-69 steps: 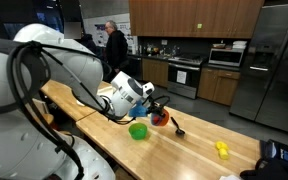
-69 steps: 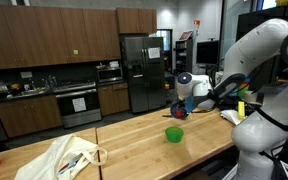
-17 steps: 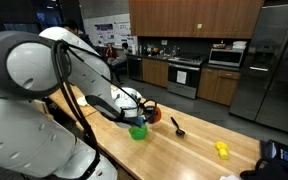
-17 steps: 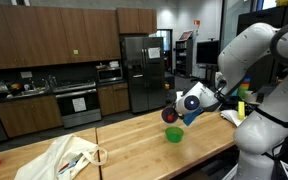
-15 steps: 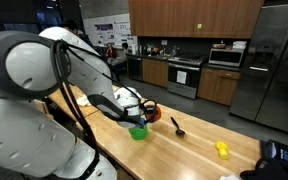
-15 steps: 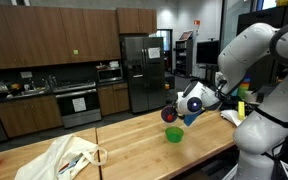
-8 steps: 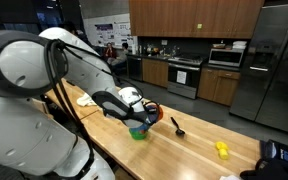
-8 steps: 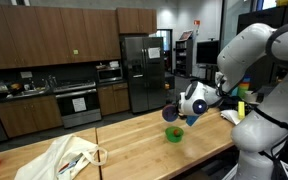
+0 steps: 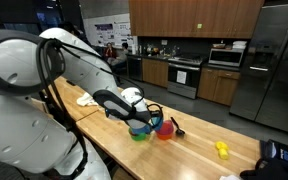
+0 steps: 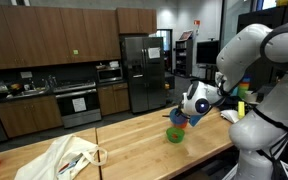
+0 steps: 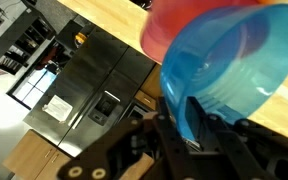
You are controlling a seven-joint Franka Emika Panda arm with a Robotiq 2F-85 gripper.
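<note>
My gripper [image 11: 189,125] is opening at the rim of a blue bowl [image 11: 234,60], one finger inside and one outside. A red bowl [image 11: 162,30] shows just beyond the blue one. In an exterior view the gripper [image 9: 149,122] is low over the wooden counter [image 9: 199,150], with a green bowl [image 9: 137,132] below it and the red bowl [image 9: 164,128] beside that. I cannot tell whether the red bowl rests on the counter. In the other exterior view the gripper [image 10: 181,118] and the blue bowl [image 10: 177,118] are just above the green bowl [image 10: 174,134].
A black spoon [image 9: 177,127] lies just past the red bowl. A yellow object [image 9: 221,149] lies further along the counter. A white cloth bag [image 10: 69,155] lies at the far end. Kitchen cabinets, a stove and a fridge stand behind.
My gripper has come down and tipped over by the green bowl. The red bowl has dropped from beside the gripper to counter level next to the green bowl.
</note>
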